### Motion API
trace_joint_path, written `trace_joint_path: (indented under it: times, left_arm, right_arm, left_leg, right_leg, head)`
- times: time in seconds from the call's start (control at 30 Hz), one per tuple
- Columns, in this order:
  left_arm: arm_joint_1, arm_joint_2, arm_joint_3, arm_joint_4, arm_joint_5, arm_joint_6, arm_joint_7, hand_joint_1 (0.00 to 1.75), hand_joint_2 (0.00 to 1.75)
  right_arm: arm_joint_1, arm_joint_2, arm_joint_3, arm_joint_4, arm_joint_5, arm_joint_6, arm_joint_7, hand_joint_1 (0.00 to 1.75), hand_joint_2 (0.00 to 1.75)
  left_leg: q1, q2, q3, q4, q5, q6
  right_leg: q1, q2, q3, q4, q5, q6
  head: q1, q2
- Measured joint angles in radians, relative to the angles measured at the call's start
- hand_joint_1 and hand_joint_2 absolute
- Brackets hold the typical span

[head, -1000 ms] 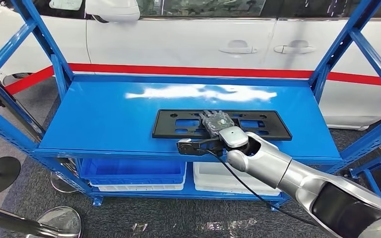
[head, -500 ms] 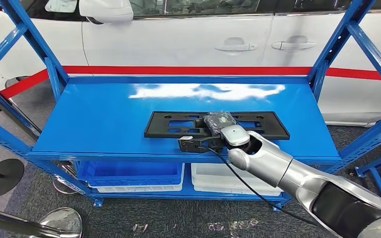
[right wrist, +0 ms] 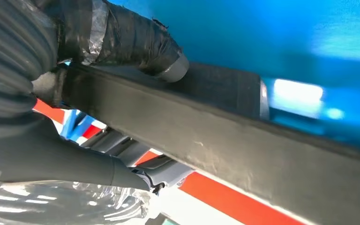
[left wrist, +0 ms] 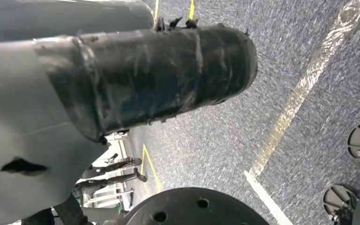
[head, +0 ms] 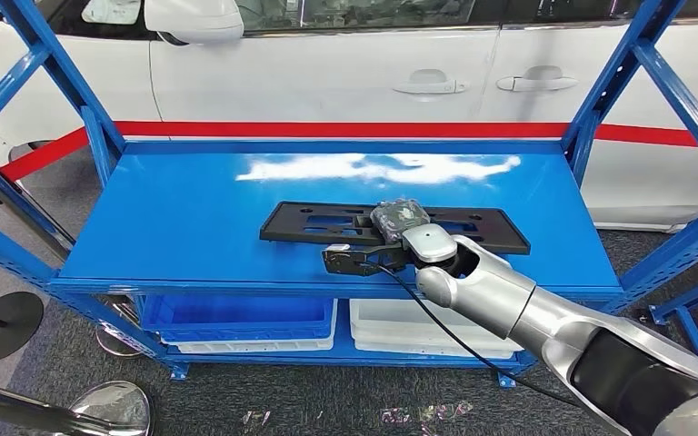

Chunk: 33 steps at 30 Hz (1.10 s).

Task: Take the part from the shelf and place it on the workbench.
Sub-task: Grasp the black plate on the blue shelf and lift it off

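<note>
One right hand [head: 400, 221] grips part [head: 327, 221] near shelf [head: 191, 209] edge.

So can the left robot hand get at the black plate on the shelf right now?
Probably not: the left wrist view looks down at the floor, so that arm seems to hang low. The right robot hand already grips the black plate on the blue shelf.

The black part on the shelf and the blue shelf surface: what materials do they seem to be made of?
The black part, gripped by the right hand, looks like moulded plastic: matte black, thin, with cut-out slots, and a dull grainy edge in the right wrist view. The blue shelf looks like painted sheet metal: smooth and glossy, with a bright reflection on its surface. Neither is certain from the look alone.
</note>
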Motion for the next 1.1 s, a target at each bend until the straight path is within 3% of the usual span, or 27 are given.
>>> trace_joint_path:
  times: [0.33, 0.47, 0.6, 0.77, 1.1]
  left_arm:
    - [0.000, 0.000, 0.000, 0.000, 0.000, 0.000, -0.002, 0.00, 0.00]
    - [0.000, 0.000, 0.000, 0.000, 0.000, 0.006, -0.010, 0.00, 1.75]
    - [-0.002, 0.000, 0.000, 0.000, 0.000, 0.006, -0.046, 0.00, 1.75]
    - [-0.003, 0.000, 0.000, 0.000, 0.000, -0.012, -0.063, 0.00, 1.75]
    - [-0.002, 0.000, 0.000, 0.000, 0.000, -0.024, -0.069, 0.00, 1.75]
  right_arm:
    - [-0.018, 0.001, 0.033, -0.008, 0.029, -0.045, -0.001, 1.75, 1.75]
    - [-0.073, 0.001, 0.095, -0.059, 0.235, -0.148, -0.021, 1.75, 1.75]
    - [-0.166, 0.016, 0.188, -0.153, 0.394, -0.111, -0.078, 1.75, 1.75]
    - [-0.258, 0.063, 0.280, -0.258, 0.429, 0.010, -0.142, 1.75, 1.75]
    - [-0.417, 0.115, 0.434, -0.420, 0.505, 0.107, -0.206, 1.75, 1.75]
  left_leg:
    - [0.000, 0.000, -0.002, 0.000, 0.000, 0.000]
    - [0.000, 0.000, -0.005, 0.000, 0.000, 0.000]
    - [0.000, 0.000, -0.004, 0.000, 0.000, 0.000]
    - [0.000, -0.001, -0.005, -0.001, 0.001, -0.001]
    - [0.000, 0.000, -0.005, -0.001, 0.000, -0.001]
  right_leg:
    - [0.000, -0.001, -0.001, -0.002, 0.000, 0.000]
    - [0.000, 0.000, -0.003, -0.001, 0.000, 0.000]
    - [0.000, 0.001, -0.003, -0.001, 0.001, -0.001]
    - [0.001, -0.001, -0.005, -0.001, 0.000, -0.001]
    - [0.001, 0.000, -0.005, -0.003, 0.000, -0.001]
  head:
    - [0.000, 0.000]
    - [0.000, 0.000]
    - [0.000, 0.000]
    - [0.000, 0.000]
    - [0.000, 0.000]
